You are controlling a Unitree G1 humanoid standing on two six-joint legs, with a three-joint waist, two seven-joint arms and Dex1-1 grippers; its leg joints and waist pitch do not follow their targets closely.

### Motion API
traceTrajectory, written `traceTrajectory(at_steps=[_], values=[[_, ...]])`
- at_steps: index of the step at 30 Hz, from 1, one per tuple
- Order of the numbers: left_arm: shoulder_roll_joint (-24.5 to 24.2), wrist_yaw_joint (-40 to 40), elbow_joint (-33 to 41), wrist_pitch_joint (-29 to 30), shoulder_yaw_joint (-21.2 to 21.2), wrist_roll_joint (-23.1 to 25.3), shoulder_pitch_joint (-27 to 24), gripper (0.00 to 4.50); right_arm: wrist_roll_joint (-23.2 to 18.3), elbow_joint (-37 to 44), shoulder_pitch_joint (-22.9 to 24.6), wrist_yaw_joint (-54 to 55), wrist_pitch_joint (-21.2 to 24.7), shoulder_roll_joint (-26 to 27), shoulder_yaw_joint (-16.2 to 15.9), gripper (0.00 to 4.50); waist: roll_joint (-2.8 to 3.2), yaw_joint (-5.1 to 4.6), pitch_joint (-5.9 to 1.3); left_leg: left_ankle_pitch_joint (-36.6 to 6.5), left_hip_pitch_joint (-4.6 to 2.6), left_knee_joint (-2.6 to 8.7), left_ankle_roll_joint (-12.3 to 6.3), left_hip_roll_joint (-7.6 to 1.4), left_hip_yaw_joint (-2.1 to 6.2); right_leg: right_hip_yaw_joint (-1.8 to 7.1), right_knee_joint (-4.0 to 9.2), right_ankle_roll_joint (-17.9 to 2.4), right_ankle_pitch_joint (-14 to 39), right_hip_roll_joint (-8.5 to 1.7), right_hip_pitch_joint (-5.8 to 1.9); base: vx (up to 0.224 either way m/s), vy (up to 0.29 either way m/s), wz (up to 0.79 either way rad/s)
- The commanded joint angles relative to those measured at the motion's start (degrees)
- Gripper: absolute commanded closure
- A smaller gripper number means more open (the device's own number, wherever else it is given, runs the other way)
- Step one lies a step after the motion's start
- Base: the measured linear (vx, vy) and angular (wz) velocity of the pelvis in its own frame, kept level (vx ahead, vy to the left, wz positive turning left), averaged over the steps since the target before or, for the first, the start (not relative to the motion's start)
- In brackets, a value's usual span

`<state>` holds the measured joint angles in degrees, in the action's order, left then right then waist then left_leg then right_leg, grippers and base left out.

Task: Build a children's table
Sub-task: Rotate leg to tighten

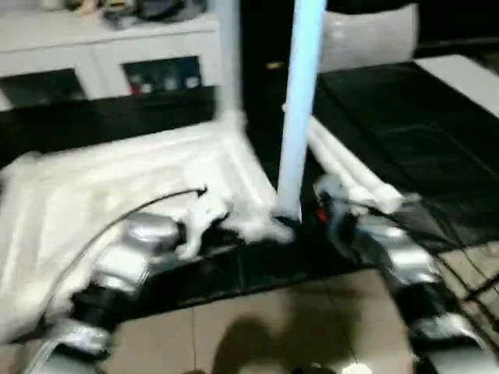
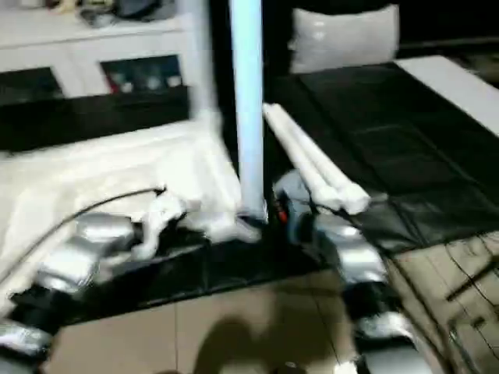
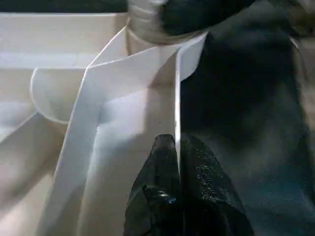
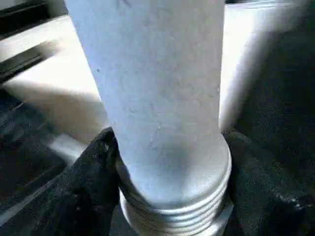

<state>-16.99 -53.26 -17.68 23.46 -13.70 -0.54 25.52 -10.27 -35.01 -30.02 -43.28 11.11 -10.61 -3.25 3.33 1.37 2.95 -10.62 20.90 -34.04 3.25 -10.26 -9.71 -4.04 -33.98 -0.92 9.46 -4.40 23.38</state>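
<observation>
Tabletop lies underside up on a dark floor mat, ribs showing, in front of a white cabinet; its near corner sits between the two sets of fingers; left gripper has its black fingers pressed together on the thin upright rim of the tabletop at that corner, one finger on each side of the wall; in the head views the left gripper sits at the tabletop's near edge, just beside the corner socket; upright leg stands vertical at that corner, threaded end down at the socket; right gripper has its fingers apart on either side of the upright leg's lower end, one finger touching each side, clamped round it just above the threads; seen from the head, the right gripper is just beside the leg's base; two spare legs lie side by side on the mat beyond the right fingers, touching each other, well apart from the left fingers; pale tiled floor lies nearer than both sets of fingers; a white pillow rests far behind the legs.
</observation>
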Motion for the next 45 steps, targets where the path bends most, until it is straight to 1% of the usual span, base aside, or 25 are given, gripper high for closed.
traceTrajectory(at_steps=[1, 2, 4, 6, 8, 9, 10, 13, 15, 16, 17, 18, 20, 21, 23, 24, 27, 29, 32, 34, 35, 38, 39, 43, 45], values=[[3.6, 1.8, 2.8, 0.8, -0.6, -2.9, 0.6, 4.50, -1.3, -2.2, -1.7, 3.9, 0.5, 4.6, -1.2, 1.77, -0.67, 0.34, -3.30, -16.4, -0.15, 4.27, -1.00, -2.03, 1.08, 1.95, 5.41, -8.5, 28.4, -3.84, -2.64, 0.000, 0.000, 0.00], [7.4, 7.2, 3.0, 2.4, 0.6, -2.3, 1.5, 4.50, -0.3, -4.0, -2.6, 8.9, -1.3, 6.9, -0.3, 1.77, -0.72, 0.24, -3.31, -16.3, -0.20, 4.12, -1.42, -1.91, 0.85, 1.98, 5.48, -8.5, 28.2, -3.75, -2.48, 0.000, 0.000, 0.00], [9.1, 9.7, 2.7, 2.6, 0.6, -1.5, 2.0, 4.50, 0.4, -5.0, -3.0, 11.9, -2.3, 7.9, 0.2, 1.77, -0.75, 0.60, -3.52, -15.2, -0.44, 3.95, -2.21, -1.76, 0.73, 2.07, 5.61, -8.5, 27.4, -3.70, -2.46, 0.000, 0.000, 0.00], [10.9, 11.9, 2.3, 1.8, -0.3, -0.2, 2.6, 4.50, 0.5, -5.5, -3.0, 13.3, -4.0, 8.7, 1.4, 1.07, -0.48, 0.89, -3.64, -13.6, -0.14, 4.04, -2.78, -1.99, 0.69, 2.18, 5.29, -9.0, 24.1, -3.59, -2.57, 0.000, 0.000, 0.00], [11.3, 12.6, 2.8, 2.2, -0.8, 0.6, 2.6, 4.50, 0.5, -5.8, -3.0, 13.8, -4.5, 9.1, 2.4, 1.05, -0.50, 1.28, -3.98, -10.8, 0.18, 3.87, -3.85, -2.00, 0.63, 2.31, 4.49, -10.7, 17.2, -3.54, -2.94, 0.000, 0.000, 0.00], [10.8, 12.6, 2.7, 1.9, -1.2, 1.3, 2.6, 4.50, 0.1, -5.2, -2.6, 12.7, -4.6, 8.7, 2.8, 0.98, -0.57, 1.37, -3.99, -10.3, 0.25, 3.83, -4.46, -1.99, 0.62, 2.21, 4.36, -11.3, 15.8, -3.53, -3.06, 0.000, 0.000, 0.00], [9.7, 11.9, 2.2, 1.0, -1.6, 2.0, 2.6, 4.50, -0.1, -4.1, -1.7, 10.4, -5.2, 7.3, 2.8, 0.85, -0.28, 1.47, -4.00, -10.3, 0.26, 3.76, -4.63, -1.94, 0.64, 2.17, 4.33, -11.4, 15.8, -3.61, -3.09, 0.000, 0.000, 0.00], [7.8, 11.5, 1.8, 0.4, -2.1, 3.0, 2.5, 4.50, -0.2, -2.6, -0.1, 6.3, -7.0, 4.3, 2.4, 0.62, -0.32, 1.88, -4.10, -9.1, 0.43, 3.56, -5.64, -1.98, 0.57, 2.22, 4.15, -11.7, 13.6, -3.59, -3.28, 0.000, 0.000, 0.00], [6.0, 10.0, 1.0, -1.2, -2.4, 3.6, 2.3, 4.50, -0.5, -0.8, 1.5, 1.6, -8.2, 0.8, 1.9, 0.48, -0.35, 2.48, -4.19, -8.8, 0.25, 3.49, -5.79, -1.99, 0.64, 2.09, 4.23, -11.5, 13.7, -3.61, -3.42, 0.000, 0.000, 0.00], [6.0, 10.0, 1.0, -1.2, -2.4, 3.6, 2.3, 4.50, -0.5, -0.8, 1.5, 1.6, -8.2, 0.8, 1.9, 0.48, -0.37, 2.38, -4.17, -8.9, 0.25, 3.46, -6.01, -2.02, 0.50, 2.23, 4.14, -11.7, 13.3, -3.55, -3.28, 0.000, 0.000, 0.00], [5.0, 8.8, 0.4, -2.3, -2.5, 3.8, 2.2, 4.50, -0.7, 0.2, 2.3, -1.0, -8.5, -1.2, 1.8, 0.32, -0.41, 2.54, -4.21, -8.8, 0.33, 3.45, -6.17, -1.99, 0.62, 2.13, 4.05, -11.9, 12.8, -3.56, -3.47, 0.000, 0.000, 0.00], [3.1, 5.8, -0.6, -4.9, -3.1, 3.8, 1.8, 4.50, -0.8, 1.4, 3.0, -4.8, -8.8, -4.4, 1.9, 0.32, -0.13, 2.60, -4.13, -9.0, 0.41, 3.48, -6.27, -1.94, 0.70, 2.08, 4.11, -11.8, 12.9, -3.55, -3.49, 0.000, 0.000, 0.00], [2.2, 4.3, -1.0, -6.0, -3.5, 3.8, 1.6, 4.50, -0.5, 1.7, 3.1, -6.4, -9.1, -5.9, 2.0, 0.10, -0.39, 2.44, -4.04, -10.3, 0.40, 3.49, -6.29, -1.91, 0.62, 2.05, 4.29, -11.4, 14.4, -3.48, -3.48, 0.000, 0.000, 0.00], [1.4, 3.0, -1.3, -7.1, -4.0, 3.8, 1.5, 4.50, -0.2, 1.9, 3.1, -7.9, -9.7, -7.1, 1.8, 0.04, -0.28, 2.38, -4.00, -10.7, 0.42, 3.56, -6.00, -1.92, 0.67, 1.98, 4.36, -11.3, 15.5, -3.50, -3.49, 0.000, 0.000, 0.00], [-0.4, -0.6, -1.4, -9.5, -5.1, 3.4, 1.0, 4.50, 0.0, 2.5, 3.0, -12.1, -10.9, -9.6, 1.1, 0.04, -0.35, 2.31, -3.87, -11.9, 0.33, 3.67, -5.60, -1.96, 0.65, 1.97, 4.59, -10.8, 17.9, -3.52, -3.39, 0.000, 0.000, 0.00], [-1.5, -2.8, -1.5, -10.9, -5.7, 3.1, 0.8, 4.50, -0.1, 3.0, 3.0, -15.0, -11.1, -10.8, 0.6, 0.04, -0.16, 2.51, -3.94, -12.3, 0.18, 3.66, -5.53, -2.07, 0.74, 1.97, 4.66, -10.7, 18.8, -3.65, -3.32, 0.000, 0.000, 0.00], [-3.5, -6.5, -1.5, -13.2, -6.9, 2.7, 0.6, 4.50, -0.2, 3.8, 2.9, -20.1, -11.3, -13.0, -0.9, 0.04, -0.20, 2.77, -4.01, -11.9, 0.12, 3.60, -5.84, -2.30, 0.66, 2.06, 4.29, -11.7, 16.3, -3.44, -3.23, 0.000, 0.000, 0.00], [-5.8, -10.4, -2.1, -15.9, -8.3, 2.8, 0.7, 4.50, -0.2, 4.8, 2.9, -25.2, -11.5, -15.2, -3.1, 0.04, -0.36, 3.06, -3.98, -11.6, 0.22, 3.61, -6.25, -2.35, 0.66, 2.01, 4.09, -12.1, 15.6, -3.44, -3.27, 0.000, 0.000, 0.00], [-8.3, -16.2, -3.3, -19.6, -9.8, 2.8, 1.1, 4.50, 0.1, 5.3, 2.5, -31.0, -11.7, -16.8, -5.7, 0.04, -0.51, 3.73, -3.97, -11.8, 0.04, 3.58, -6.30, -2.43, 0.55, 2.13, 4.21, -12.0, 16.8, -3.61, -3.13, 0.000, 0.000, 0.00], [-8.7, -17.4, -3.5, -20.4, -10.0, 2.6, 1.3, 4.50, 0.2, 5.3, 2.4, -32.3, -11.6, -16.9, -6.2, 0.04, -0.43, 3.88, -3.94, -11.7, 0.02, 3.66, -5.99, -2.53, 0.56, 2.19, 4.07, -12.2, 16.6, -3.60, -3.05, 0.000, 0.000, 0.00], [-9.1, -18.7, -3.8, -20.9, -10.2, 2.4, 1.6, 4.50, 0.2, 5.3, 2.2, -33.7, -11.4, -17.0, -6.9, 0.20, -0.58, 3.91, -3.94, -11.7, 0.00, 3.69, -5.75, -2.56, 0.54, 2.21, 4.04, -12.3, 16.4, -3.61, -3.07, 0.000, 0.000, 0.00], [-10.1, -22.7, -4.5, -22.4, -11.1, 1.2, 2.3, 4.50, 0.1, 5.0, 1.6, -36.5, -10.9, -16.5, -8.5, 0.20, -0.45, 4.00, -4.01, -11.5, 0.05, 3.69, -5.51, -2.55, 0.61, 2.23, 3.81, -12.6, 15.8, -3.67, -3.14, 0.000, 0.000, 0.00], [-10.1, -22.9, -4.5, -22.6, -11.1, 1.1, 2.4, 4.50, 0.1, 5.0, 1.5, -36.6, -10.9, -16.5, -8.5, 0.54, -0.45, 3.99, -4.02, -11.5, -0.01, 3.71, -5.44, -2.60, 0.59, 2.27, 3.80, -12.9, 15.5, -3.69, -3.12, 0.000, 0.000, 0.00], [-10.4, -25.0, -5.4, -24.3, -11.3, 0.7, 2.7, 4.50, -0.8, 4.8, 1.2, -38.1, -10.7, -15.9, -9.2, 0.71, -0.52, 4.12, -3.93, -11.7, 0.05, 3.74, -5.24, -2.57, 0.56, 2.30, 3.88, -12.7, 16.2, -3.71, -3.13, 0.000, 0.000, 0.00], [-10.4, -25.8, -5.8, -24.7, -11.3, 0.8, 2.7, 4.50, -1.2, 5.1, 1.3, -38.7, -10.3, -15.5, -9.3, 1.03, -0.45, 4.17, -3.98, -11.7, -0.02, 3.78, -4.95, -2.61, 0.62, 2.30, 3.88, -12.5, 16.6, -3.74, -3.17, 0.000, 0.000, 0.00]])
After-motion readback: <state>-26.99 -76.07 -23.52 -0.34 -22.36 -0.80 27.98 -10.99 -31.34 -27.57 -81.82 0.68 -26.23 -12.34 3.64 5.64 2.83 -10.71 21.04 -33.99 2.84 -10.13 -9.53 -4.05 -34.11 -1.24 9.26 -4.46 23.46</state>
